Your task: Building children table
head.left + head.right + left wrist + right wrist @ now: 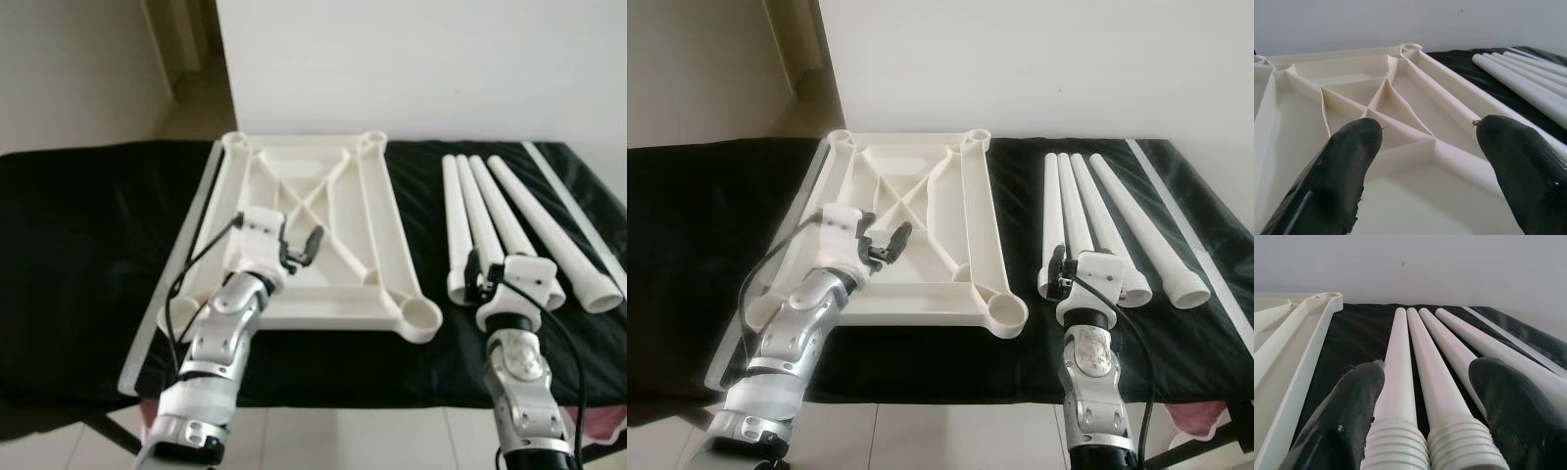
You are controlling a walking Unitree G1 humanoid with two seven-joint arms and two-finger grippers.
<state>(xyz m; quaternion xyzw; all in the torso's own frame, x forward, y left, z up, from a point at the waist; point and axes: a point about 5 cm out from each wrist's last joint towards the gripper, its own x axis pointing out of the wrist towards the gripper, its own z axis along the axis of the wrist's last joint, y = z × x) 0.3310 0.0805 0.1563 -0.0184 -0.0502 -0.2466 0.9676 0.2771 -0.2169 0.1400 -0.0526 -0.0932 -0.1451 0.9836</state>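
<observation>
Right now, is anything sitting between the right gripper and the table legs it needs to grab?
Nothing visible is in the way. The right gripper is open, right at the threaded ends of the four table legs, which lie side by side on the black cloth. The upturned tabletop lies off to its left, under the left gripper.

Tabletop (313,215) left — legs (509,225) right.

Left arm reached forward over white tabletop (78,245); left gripper (300,247) fingers spread apart. Right arm extended near front right edge; right gripper (1425,421) fingers likewise spread wide, pointing toward far edge.
</observation>
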